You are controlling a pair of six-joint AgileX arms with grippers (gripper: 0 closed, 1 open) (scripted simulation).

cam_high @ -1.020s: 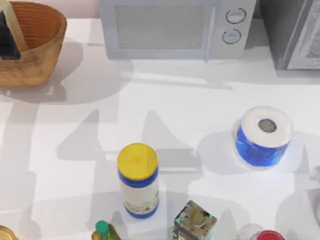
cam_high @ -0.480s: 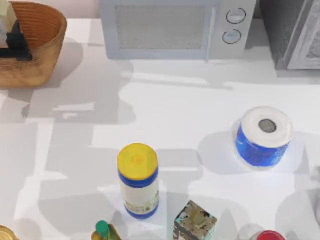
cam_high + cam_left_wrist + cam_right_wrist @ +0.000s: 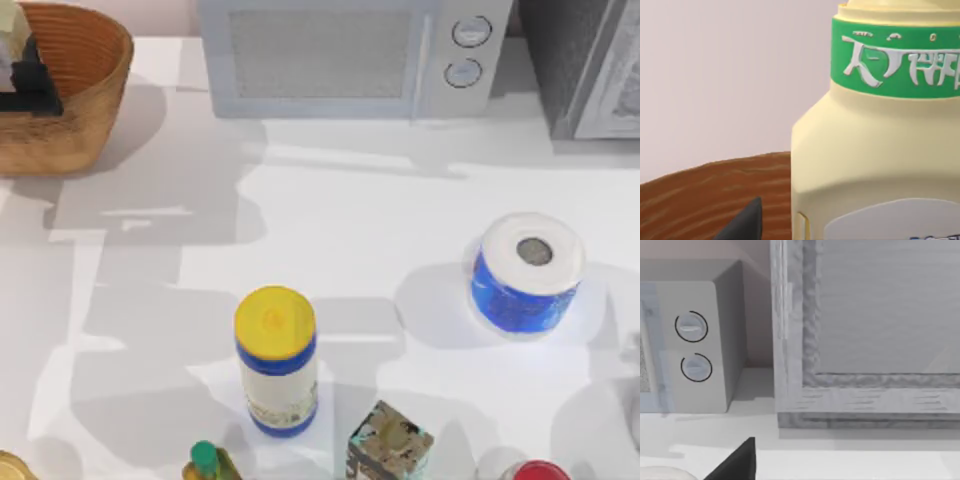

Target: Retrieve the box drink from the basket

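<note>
Since a second ago the left gripper (image 3: 28,85) has moved a little to the right at the basket (image 3: 85,110) at the table's far left, open by the box drink (image 3: 12,25) (pale cream with a green band in the left wrist view (image 3: 875,150)). Farther right stands the microwave (image 3: 340,55).

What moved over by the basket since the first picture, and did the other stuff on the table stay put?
The left pincer went a little to the right at the basket, open by the box drink. The wipes canister, paper roll, cube box and microwave stayed put.
</note>
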